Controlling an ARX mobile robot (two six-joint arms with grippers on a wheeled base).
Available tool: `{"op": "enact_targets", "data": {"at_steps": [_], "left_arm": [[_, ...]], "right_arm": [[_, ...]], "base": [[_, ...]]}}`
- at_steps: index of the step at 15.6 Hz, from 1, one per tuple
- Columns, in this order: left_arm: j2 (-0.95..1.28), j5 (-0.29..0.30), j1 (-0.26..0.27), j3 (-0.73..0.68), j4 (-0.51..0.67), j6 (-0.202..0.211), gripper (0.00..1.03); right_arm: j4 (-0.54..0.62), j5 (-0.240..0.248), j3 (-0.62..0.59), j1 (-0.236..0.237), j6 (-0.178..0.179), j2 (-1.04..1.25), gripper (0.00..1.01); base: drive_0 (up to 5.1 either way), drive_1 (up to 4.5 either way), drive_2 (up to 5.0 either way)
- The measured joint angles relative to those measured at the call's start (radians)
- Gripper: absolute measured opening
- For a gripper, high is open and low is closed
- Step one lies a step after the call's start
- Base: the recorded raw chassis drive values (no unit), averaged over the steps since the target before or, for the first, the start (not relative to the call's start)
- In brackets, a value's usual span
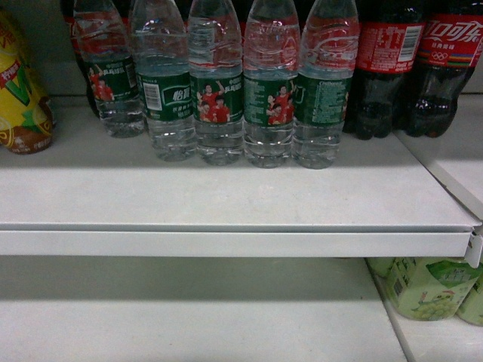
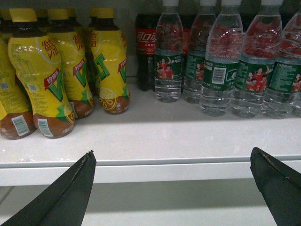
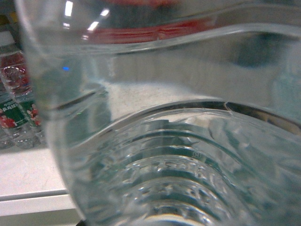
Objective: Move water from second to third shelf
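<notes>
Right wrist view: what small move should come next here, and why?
Probably close the right pincer firmly on the water bottle before carrying it anywhere. The bottle fills that view, pressed right up to the camera, yet the pincer itself is out of sight, so the grip is unconfirmed. The left pincer hangs open in front of the shelf, holding nothing.

Only robot parts visible: two fingers of the left gripper (image 2: 174, 188), seen in the left wrist view. Left finger (image 2: 66, 197) is a dark, matte, wedge-shaped blade tapering to a narrow tip, with a lighter scuffed line along its inner edge. Right finger (image 2: 277, 186) same dark material, same taper, slightly frayed or worn edge near the tip. No cables, screws or markings discernible. Head and right wrist views show no robot body.
</notes>
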Motion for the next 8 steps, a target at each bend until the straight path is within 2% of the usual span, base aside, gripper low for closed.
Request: {"op": "enact_targets", "data": {"at_steps": [3,8], "left_arm": [[0.0,0.0,0.0,0.0,0.0,0.0,0.98],[0.0,0.0,0.0,0.0,0.0,0.0,0.98]], "right_arm": [[-0.056,0.003,-0.006,0.0,0.016,-0.077,0.41],[-0.087,0.006,-0.014,-0.001,0.019,-0.097,0.41]], "base": [[0.0,0.0,0.0],[0.0,0.0,0.0]]}}
